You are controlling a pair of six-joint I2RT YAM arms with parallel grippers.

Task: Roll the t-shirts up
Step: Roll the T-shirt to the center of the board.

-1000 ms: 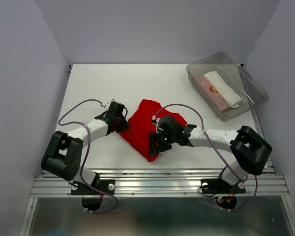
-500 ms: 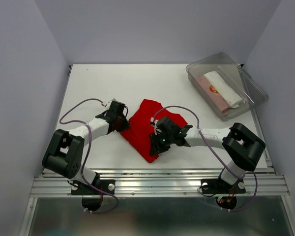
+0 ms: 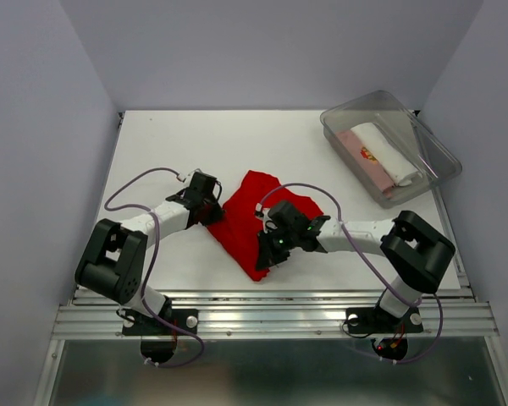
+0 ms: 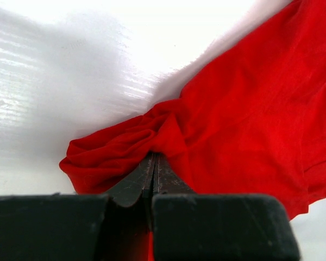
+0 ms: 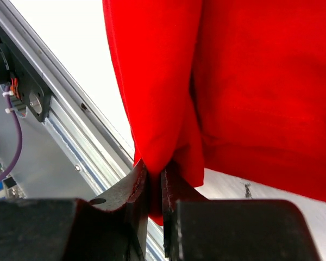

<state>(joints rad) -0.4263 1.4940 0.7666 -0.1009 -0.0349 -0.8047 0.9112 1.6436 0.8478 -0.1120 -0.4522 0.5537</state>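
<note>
The bright red t-shirt (image 3: 252, 222) lies folded near the table's front middle. My left gripper (image 3: 213, 217) is shut on its left edge; in the left wrist view the gripper (image 4: 154, 157) pinches a bunched fold of the shirt (image 4: 244, 114). My right gripper (image 3: 267, 258) is shut on the shirt's near corner; in the right wrist view the gripper (image 5: 154, 167) clamps a hanging fold of the shirt (image 5: 250, 81). A white t-shirt (image 3: 385, 150) and a pale pink one (image 3: 360, 161) with a small red print lie in the tub.
A clear plastic tub (image 3: 381, 106) stands at the back right of the white table (image 3: 178, 144). The metal rail (image 3: 271, 317) runs along the near edge, also in the right wrist view (image 5: 70, 136). Grey walls enclose the table on three sides.
My right gripper has shifted slightly left and toward the near edge with the shirt corner. The left gripper has edged a little toward the shirt. The shirt's shape has barely changed.
</note>
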